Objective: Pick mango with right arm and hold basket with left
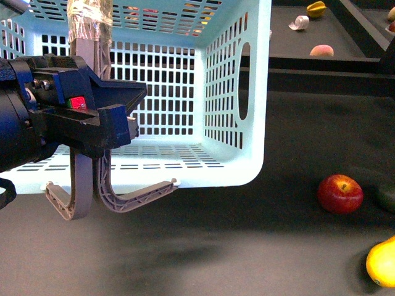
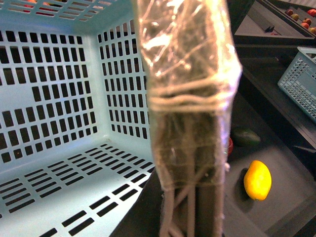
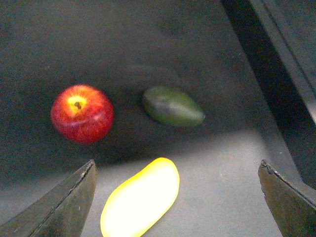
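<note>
The pale turquoise basket [image 1: 234, 92] hangs tilted above the dark table, with its grey-brown handles [image 1: 83, 185] hanging at the front. My left gripper [image 1: 105, 126] is shut on the basket's tape-wrapped handle [image 2: 187, 89], which fills the left wrist view. The yellow mango [image 1: 382, 262] lies at the table's near right corner, also seen as the mango [image 2: 257, 179] and the mango [image 3: 140, 200]. My right gripper [image 3: 177, 195] hovers open above it; the mango lies between the wide-spread fingers [image 3: 64, 202], nearer one of them and touching neither.
A red apple [image 1: 340, 193] lies left of the mango, with a dark green fruit [image 3: 173, 106] beside it. A raised shelf [image 1: 321, 58] at the back right carries more fruit. Another lattice basket [image 2: 301, 81] stands off to the right.
</note>
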Available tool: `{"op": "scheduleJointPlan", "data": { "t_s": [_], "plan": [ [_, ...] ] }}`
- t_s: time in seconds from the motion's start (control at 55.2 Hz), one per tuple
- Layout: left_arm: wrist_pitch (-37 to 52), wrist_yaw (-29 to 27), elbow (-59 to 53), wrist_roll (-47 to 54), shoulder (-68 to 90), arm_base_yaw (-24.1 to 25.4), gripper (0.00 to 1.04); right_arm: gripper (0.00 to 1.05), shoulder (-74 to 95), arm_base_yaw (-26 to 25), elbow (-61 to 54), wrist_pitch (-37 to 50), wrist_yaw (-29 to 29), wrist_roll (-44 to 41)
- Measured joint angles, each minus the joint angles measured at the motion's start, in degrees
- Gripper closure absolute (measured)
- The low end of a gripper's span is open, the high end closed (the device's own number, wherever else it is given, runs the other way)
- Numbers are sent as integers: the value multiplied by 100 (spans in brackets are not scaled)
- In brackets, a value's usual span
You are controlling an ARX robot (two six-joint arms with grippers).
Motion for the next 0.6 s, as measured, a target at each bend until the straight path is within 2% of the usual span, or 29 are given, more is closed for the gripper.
{"op": "scheduleJointPlan", "data": {
  "t_s": [0.254, 0.399, 0.598],
  "plan": [
    [0, 7, 0, 0, 2, 0, 96, 8, 1641, 160, 481, 673, 413, 149],
    [0, 0, 0, -2, 2, 0, 96, 8, 2369, 164, 844, 533, 737, 415],
    [0, -15, 0, 0, 2, 0, 96, 8, 2962, 234, 1322, 485, 879, 603]
  ]
}}
